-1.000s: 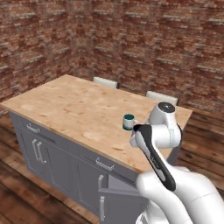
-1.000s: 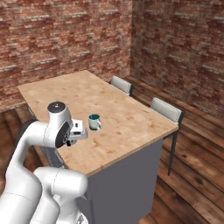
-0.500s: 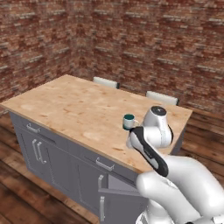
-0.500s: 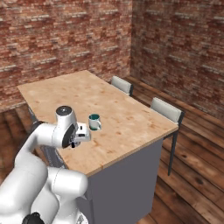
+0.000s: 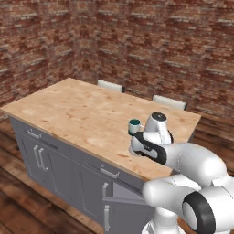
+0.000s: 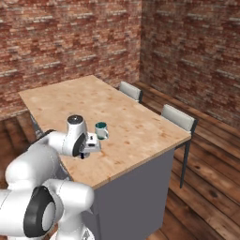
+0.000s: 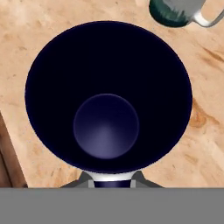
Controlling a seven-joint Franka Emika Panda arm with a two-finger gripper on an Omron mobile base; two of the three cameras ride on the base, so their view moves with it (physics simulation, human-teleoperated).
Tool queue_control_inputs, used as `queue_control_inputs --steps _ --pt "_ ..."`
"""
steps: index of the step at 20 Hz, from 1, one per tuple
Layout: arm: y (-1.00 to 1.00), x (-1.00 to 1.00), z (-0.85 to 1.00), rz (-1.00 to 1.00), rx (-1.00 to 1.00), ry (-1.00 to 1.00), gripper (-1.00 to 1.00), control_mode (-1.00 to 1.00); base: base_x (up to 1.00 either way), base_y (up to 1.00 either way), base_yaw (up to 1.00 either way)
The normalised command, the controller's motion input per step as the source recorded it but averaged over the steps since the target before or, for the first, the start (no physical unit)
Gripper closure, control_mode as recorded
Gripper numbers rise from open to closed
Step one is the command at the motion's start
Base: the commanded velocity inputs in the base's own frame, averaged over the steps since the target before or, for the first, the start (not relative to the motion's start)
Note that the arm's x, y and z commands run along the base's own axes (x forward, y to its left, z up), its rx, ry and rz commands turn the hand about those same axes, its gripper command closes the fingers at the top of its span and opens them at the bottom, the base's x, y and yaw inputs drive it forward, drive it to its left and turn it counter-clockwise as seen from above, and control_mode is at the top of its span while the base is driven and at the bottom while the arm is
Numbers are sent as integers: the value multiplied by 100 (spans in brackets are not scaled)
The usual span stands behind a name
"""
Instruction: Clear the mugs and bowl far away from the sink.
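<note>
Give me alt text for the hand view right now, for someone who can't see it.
Looking straight down into the navy mug, its dark blue inside and round bottom taking up most of the picture, just above the gripper. It is over the light wooden counter, and the teal mug with its grey handle sits at the top right edge.

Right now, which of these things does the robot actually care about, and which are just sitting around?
Part of the job:
- navy-inside mug, directly under the hand camera
- teal-inside mug, standing on the wooden counter
- gripper, low by the counter's near edge

Just there:
- two chairs
- cabinet drawers
- brick walls
</note>
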Motion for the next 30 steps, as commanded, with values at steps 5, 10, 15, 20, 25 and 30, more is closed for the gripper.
queue_control_inputs --steps 5,10,15,20,25,30 --pt "0 35 -32 0 0 2 100 -100 0 0 0" --pt "0 32 -31 0 0 0 100 -100 0 0 0" --pt "5 17 -25 0 -1 0 -100 -100 0 0 0" --pt "0 2 -1 0 0 0 -100 -100 0 0 0" --pt "0 -2 5 -1 0 1 -100 -100 0 0 0" --pt "0 -18 66 -4 1 2 -100 -100 0 0 0"
